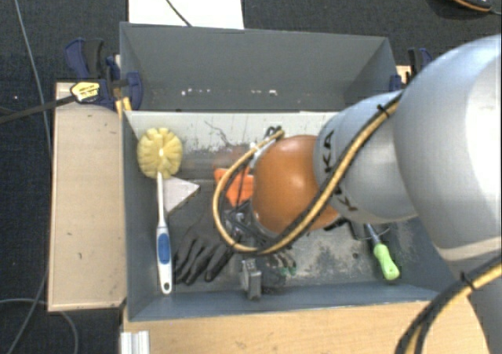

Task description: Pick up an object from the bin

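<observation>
My gripper [251, 277] is low in the bin near the front wall, just below the arm's orange cover. A black glove [200, 254] lies immediately to its left on the bin floor. An orange object [238, 184] pokes out from under the cover, behind the gripper and mostly hidden. Something small and green [283, 267] lies just right of the gripper. Whether anything is held is hidden.
A dish brush with a yellow round head [160, 151] and a white and blue handle [163, 246] lies along the left wall. Beside it lies a white triangular piece [179, 190]. A green-handled tool [385, 260] rests at the front right. The arm covers the bin's right half.
</observation>
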Tool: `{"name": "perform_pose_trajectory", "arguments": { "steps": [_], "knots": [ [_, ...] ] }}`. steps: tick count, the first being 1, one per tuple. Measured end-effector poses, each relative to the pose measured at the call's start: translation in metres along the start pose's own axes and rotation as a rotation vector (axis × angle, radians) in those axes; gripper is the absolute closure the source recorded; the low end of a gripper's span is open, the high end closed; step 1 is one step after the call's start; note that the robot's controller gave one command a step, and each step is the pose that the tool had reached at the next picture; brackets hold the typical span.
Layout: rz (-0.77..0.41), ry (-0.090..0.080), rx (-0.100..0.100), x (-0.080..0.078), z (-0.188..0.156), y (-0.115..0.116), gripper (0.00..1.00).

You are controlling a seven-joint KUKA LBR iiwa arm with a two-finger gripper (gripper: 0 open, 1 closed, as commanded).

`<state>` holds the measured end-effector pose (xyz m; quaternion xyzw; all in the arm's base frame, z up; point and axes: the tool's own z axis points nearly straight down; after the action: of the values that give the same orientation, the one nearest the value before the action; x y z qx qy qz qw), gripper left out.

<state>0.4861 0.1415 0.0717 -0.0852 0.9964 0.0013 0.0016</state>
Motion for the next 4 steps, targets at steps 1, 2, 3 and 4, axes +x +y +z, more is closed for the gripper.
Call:
{"name": "perform_pose_trajectory", "arguments": {
  "steps": [1,2,3,4],
  "knots": [
    [-0.179,0.0,-0.002,-0.018,-0.001,0.003,0.0],
    [0.001,-0.006,-0.002,-0.003,-0.001,0.001,1.0],
    [0.001,-0.006,-0.002,-0.003,-0.001,0.001,1.0],
    [0.002,-0.003,-0.002,-0.001,-0.005,0.0,1.0]
  ]
}}
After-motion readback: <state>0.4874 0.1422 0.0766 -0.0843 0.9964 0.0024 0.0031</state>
